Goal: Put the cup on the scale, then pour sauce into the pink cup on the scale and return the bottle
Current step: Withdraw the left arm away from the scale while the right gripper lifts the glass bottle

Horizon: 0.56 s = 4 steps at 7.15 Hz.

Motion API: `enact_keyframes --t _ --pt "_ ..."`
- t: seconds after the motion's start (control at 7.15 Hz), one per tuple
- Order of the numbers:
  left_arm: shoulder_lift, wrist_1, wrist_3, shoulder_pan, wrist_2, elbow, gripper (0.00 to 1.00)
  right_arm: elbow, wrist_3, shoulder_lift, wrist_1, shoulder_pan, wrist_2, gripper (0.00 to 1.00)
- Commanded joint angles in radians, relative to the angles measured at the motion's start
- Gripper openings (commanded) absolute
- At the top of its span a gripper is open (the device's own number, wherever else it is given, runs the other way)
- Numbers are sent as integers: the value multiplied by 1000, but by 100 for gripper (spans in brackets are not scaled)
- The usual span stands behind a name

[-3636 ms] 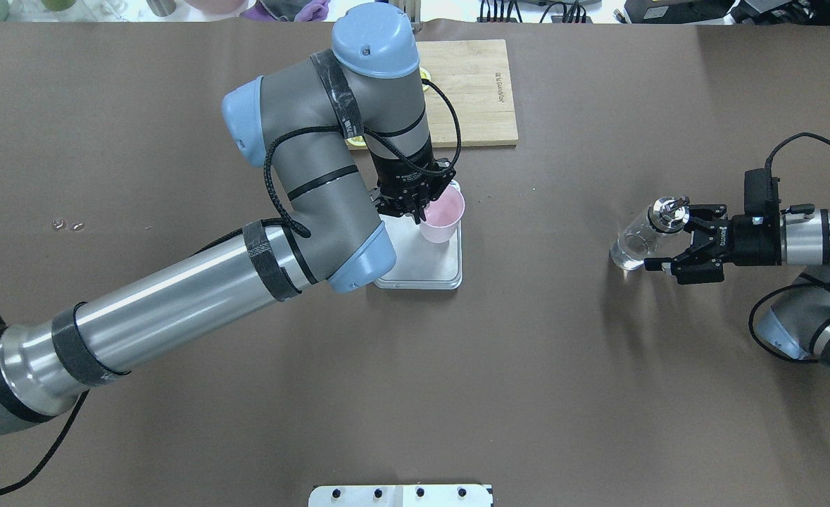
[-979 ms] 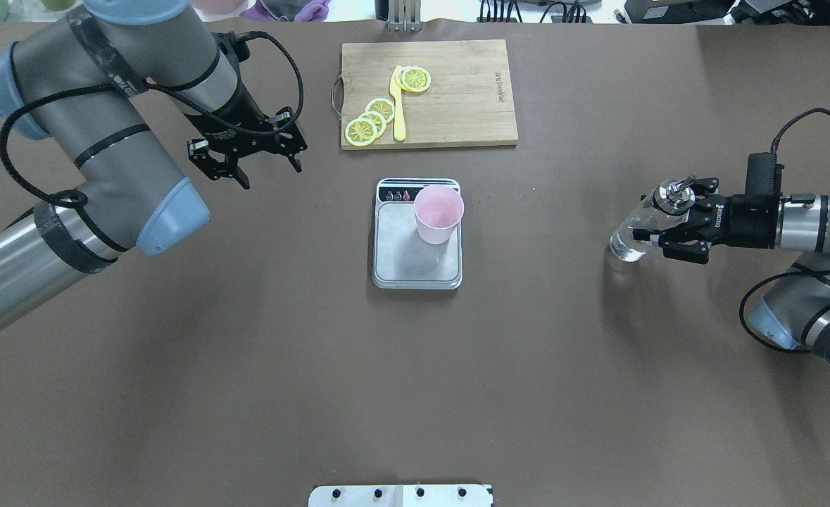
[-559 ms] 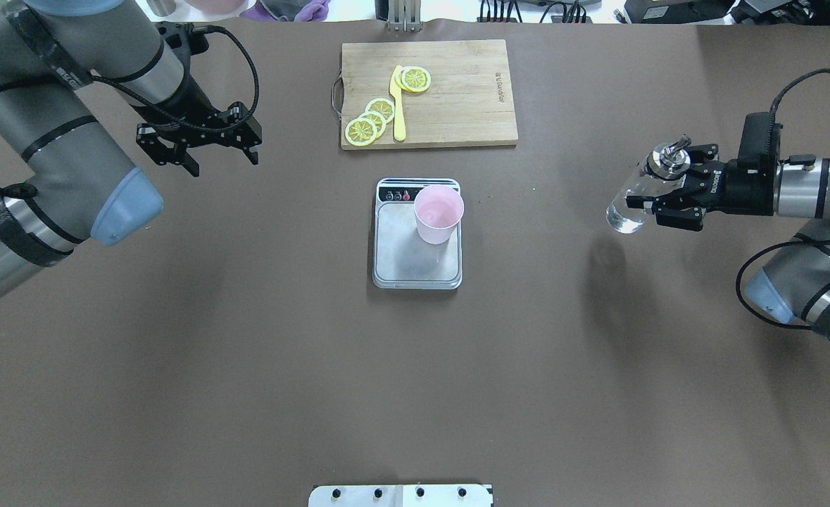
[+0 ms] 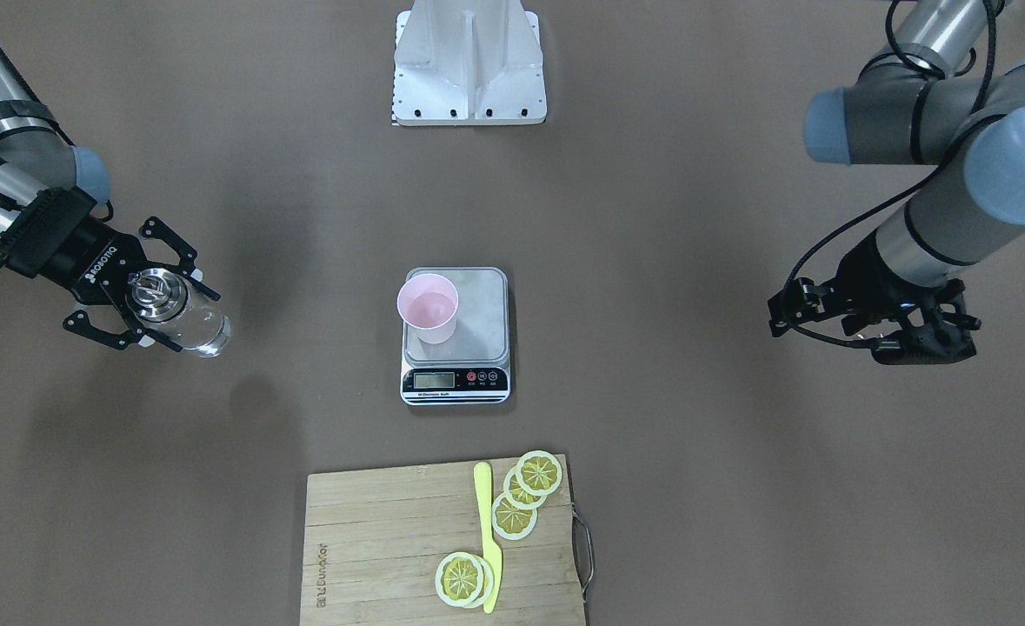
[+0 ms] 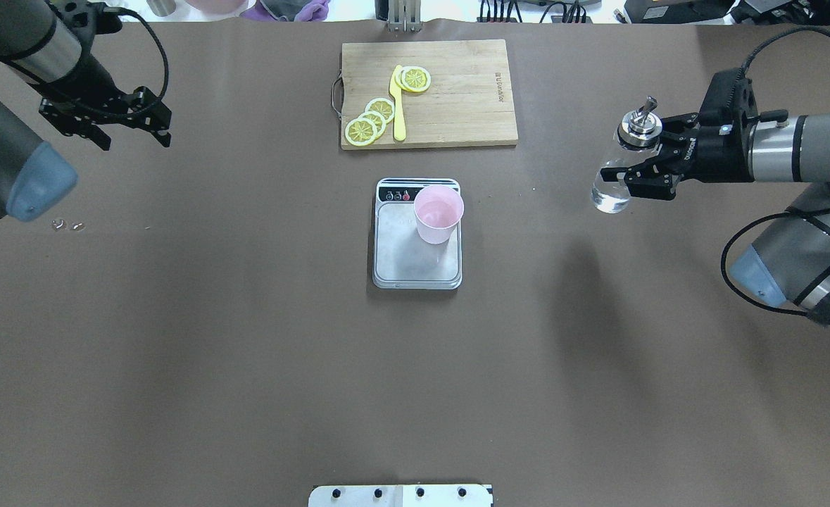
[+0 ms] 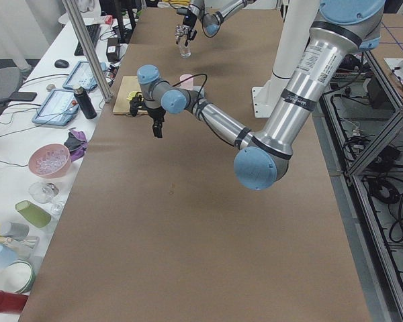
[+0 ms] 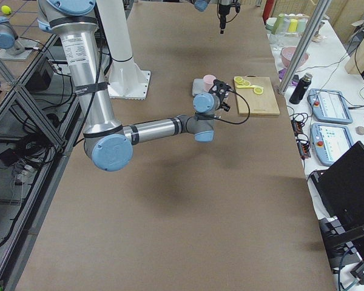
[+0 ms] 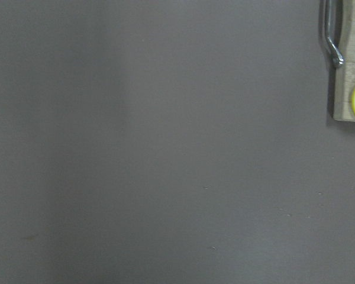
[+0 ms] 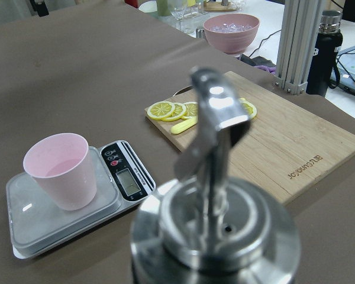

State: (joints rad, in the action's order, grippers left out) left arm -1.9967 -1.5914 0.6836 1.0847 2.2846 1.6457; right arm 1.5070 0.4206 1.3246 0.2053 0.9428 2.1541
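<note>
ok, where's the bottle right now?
Overhead view, right side: the bottle is held in the right pincer, lifted off the table, well to the right of the scale and cup.

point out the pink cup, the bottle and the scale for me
cup [image 5: 439,213], overhead view, inside of its open mouth
bottle [image 5: 611,183], overhead view, glass body below the metal cap
scale [image 5: 406,259], overhead view, bare steel platform

The cup [image 5: 438,213] was pale pink, the scale [image 5: 415,264] brushed silver with a black strip. The bottle [image 5: 613,182] was clear, its cap [image 5: 638,128] shiny silver. The lemon slices [image 5: 362,131] and knife [image 5: 398,116] were yellow, the cutting board [image 5: 464,105] tan.
</note>
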Motion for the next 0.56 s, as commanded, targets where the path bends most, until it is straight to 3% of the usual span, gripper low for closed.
enact_keyframes --t 0.0,0.14,0.42 --pt "100 2 -201 93 0 -6 98 158 -63 -25 324 -15 -17 26" --pt "136 2 -255 127 1 -10 98 212 -68 -40 439 -36 -37 26" --pt "212 -13 -300 178 3 -52 98 228 -71 -60 529 -85 -101 26"
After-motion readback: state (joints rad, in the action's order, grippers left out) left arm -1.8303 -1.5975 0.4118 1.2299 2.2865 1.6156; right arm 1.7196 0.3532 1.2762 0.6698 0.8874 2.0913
